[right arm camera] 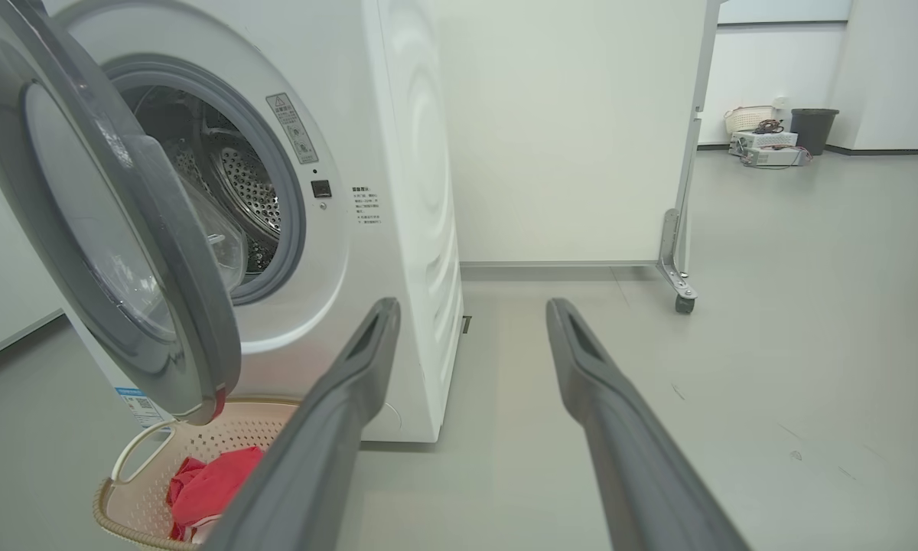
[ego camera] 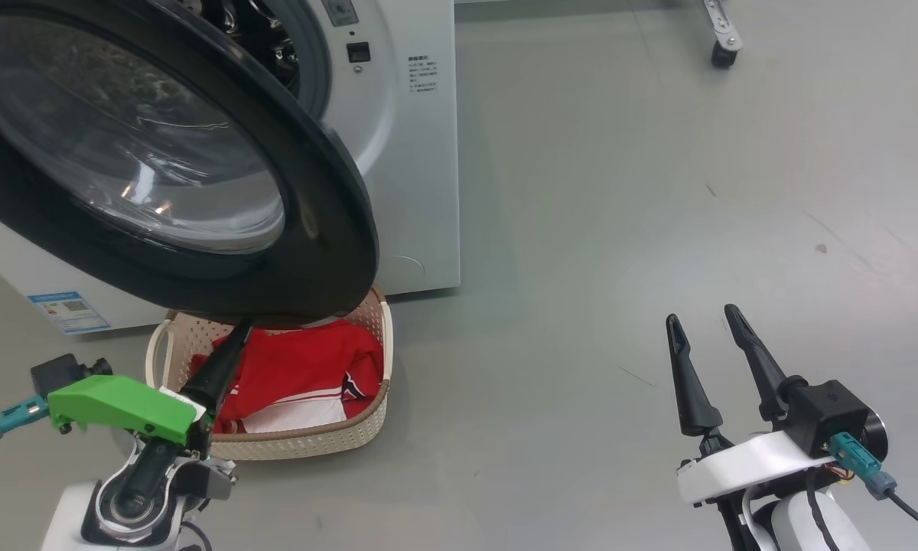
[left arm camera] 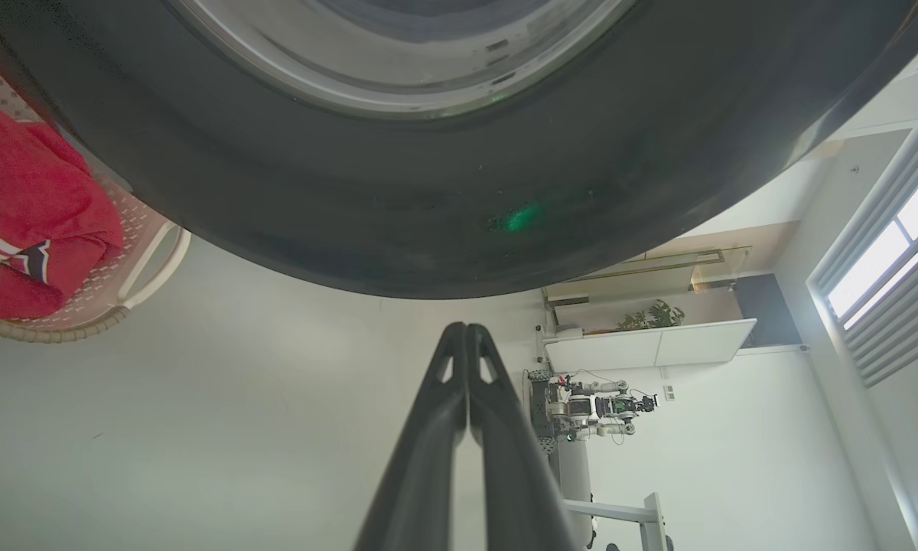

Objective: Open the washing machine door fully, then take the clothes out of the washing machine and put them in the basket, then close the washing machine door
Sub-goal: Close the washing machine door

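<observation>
Washing machine door (ego camera: 153,153) stands swung open, its lower black rim just beyond the tips of the left gripper (ego camera: 239,333), whose two dark fingers are pressed together with nothing between them. In the left wrist view a narrow band of floor shows between those tips (left arm camera: 467,330) and the rim, so they look close but apart. The right gripper (ego camera: 701,315) hangs well off to the side over bare floor, its fingers spread wide and empty. Below both lies a smooth pale grey floor (ego camera: 620,229) with a few faint scuffs. The basket (ego camera: 314,442) sits on it against the foot of the washing machine (ego camera: 413,153), partly under the open door. The clothes (ego camera: 298,367) lie bunched inside the basket, red with a white panel and thin stripes. In the right wrist view the drum mouth (right arm camera: 214,184) is uncovered, showing perforated steel; I cannot tell whether anything lies deeper in. A blue label (ego camera: 65,310) sits low on the machine's front. Farther out are plain white walls, a wheeled panel (right arm camera: 685,298), and a dark bin (right arm camera: 815,130) in a far corner.
</observation>
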Tool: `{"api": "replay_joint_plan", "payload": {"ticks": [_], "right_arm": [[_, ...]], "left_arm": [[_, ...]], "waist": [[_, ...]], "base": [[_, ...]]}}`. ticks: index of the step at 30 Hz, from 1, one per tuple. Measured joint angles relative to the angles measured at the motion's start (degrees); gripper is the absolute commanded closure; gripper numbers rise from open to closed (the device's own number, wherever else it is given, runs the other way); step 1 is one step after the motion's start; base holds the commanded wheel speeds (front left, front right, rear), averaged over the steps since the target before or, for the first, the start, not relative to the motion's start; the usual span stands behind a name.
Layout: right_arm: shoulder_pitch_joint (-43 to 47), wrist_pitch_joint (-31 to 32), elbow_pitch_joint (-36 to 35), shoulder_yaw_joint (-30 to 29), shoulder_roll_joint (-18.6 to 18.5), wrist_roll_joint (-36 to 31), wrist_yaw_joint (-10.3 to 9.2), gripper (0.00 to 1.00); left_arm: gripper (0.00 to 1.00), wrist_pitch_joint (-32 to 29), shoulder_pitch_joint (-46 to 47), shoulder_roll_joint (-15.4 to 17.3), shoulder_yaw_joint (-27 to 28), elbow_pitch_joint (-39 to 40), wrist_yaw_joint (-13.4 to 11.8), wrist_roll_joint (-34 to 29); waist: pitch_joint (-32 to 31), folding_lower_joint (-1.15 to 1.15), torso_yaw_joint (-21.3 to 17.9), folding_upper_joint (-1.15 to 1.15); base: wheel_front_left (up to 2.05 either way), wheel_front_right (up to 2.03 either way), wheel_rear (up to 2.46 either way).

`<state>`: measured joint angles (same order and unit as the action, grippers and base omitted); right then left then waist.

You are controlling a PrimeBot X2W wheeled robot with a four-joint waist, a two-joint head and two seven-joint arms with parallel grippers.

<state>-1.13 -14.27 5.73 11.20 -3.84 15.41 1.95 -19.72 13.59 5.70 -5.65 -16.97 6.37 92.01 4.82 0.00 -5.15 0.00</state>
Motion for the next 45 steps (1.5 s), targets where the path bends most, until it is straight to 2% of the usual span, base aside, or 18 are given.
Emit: {"api": "replay_joint_plan", "payload": {"ticks": [14, 19, 24, 32, 42, 43, 44, 45], "right_arm": [[1.68, 0.0, -0.77, 0.22, 0.01, -1.03, 0.44, 0.0], [1.72, 0.0, -1.11, 0.24, 0.02, -1.21, 0.45, 0.0], [1.77, 0.0, -1.16, 0.41, 0.02, -1.43, 0.52, 0.0], [1.8, 0.0, -1.16, 0.4, 0.02, -1.46, 0.54, 0.0], [1.94, 0.0, -1.09, 0.43, 0.04, -1.52, 0.96, 0.0], [1.95, 0.0, -1.05, 0.44, 0.04, -1.52, 0.96, 0.0], [1.97, 0.0, -0.93, 0.44, 0.05, -1.52, 0.96, 0.0], [2.02, 0.0, -0.79, 0.45, 0.07, -1.52, 0.97, 0.0]], "left_arm": [[1.0, 14.22, -5.17, 6.46, -2.47, 7.82, 0.54, -20.83], [1.0, 19.75, -6.14, 9.75, -5.84, 11.66, 0.54, -30.07], [1.0, 26.07, -9.76, 12.17, -8.6, 11.92, 0.55, -38.43], [1.0, 33.86, -12.51, 13.27, -11.76, 10.05, 0.56, -45.93], [1.0, 33.99, -13.89, 12.71, -11.62, 7.8, 0.56, -51.44], [0.93, 33.99, -14.0, 12.34, -11.43, 7.66, 0.56, -51.54], [0.51, 34.0, -14.14, 11.9, -11.17, 7.61, 0.56, -51.91], [0.0, 34.1, -14.23, 11.55, -10.98, 7.61, 0.56, -52.31]], "waist": [[-1.76, 0.0, 5.91, 0.0], [-1.49, 0.0, 6.9, 0.0], [-1.16, 0.0, 7.32, 0.0], [-0.99, 0.0, 7.71, 0.0], [-0.84, 0.0, 8.0, 0.0], [-0.82, 0.0, 8.01, 0.0], [-0.79, 0.0, 8.03, 0.0], [-0.76, 0.0, 8.04, 0.0]], "base": [[0.0, 0.0, 0.0], [0.0, 0.0, 0.0], [0.0, 0.0, 0.0], [0.0, 0.0, 0.0], [0.0, 0.0, 0.0], [0.0, 0.0, 0.0], [0.0, 0.0, 0.0], [0.0, 0.0, 0.0]]}}
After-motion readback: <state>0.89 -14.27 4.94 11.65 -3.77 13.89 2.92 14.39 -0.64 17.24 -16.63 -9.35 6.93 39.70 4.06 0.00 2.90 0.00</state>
